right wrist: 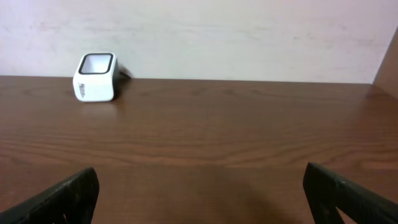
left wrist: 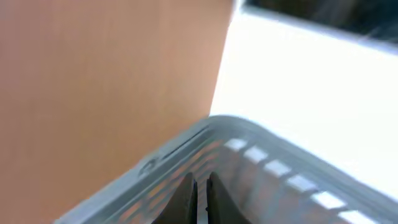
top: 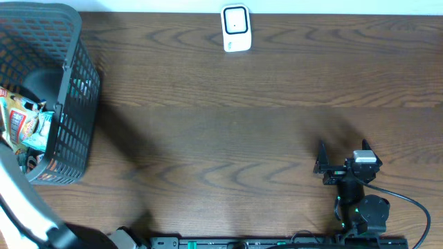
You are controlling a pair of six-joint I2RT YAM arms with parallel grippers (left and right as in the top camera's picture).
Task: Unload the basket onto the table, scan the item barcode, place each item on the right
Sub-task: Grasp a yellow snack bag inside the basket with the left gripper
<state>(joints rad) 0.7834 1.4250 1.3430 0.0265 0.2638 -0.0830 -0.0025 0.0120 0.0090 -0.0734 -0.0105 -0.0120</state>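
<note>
Packets [top: 22, 124] lie inside the basket [top: 77, 97], and the left pincer [left wrist: 200, 200], near its rim, is closed tight; whether it grips anything is unclear. Right of the basket the scanner [top: 235, 29] stands on the table [top: 208, 138]. Further right, the right pincer [top: 343, 146] gapes wide, empty.

The scanner [top: 235, 29] is a small white box with a dark window on its face. It stands upright at the far edge of the bench [top: 242, 138], near the middle. The item [top: 24, 124] is a bright packet, orange, yellow and blue, maybe a snack bag. It lies inside the dark mesh basket [top: 76, 117] at the left end, partly hidden.
</note>
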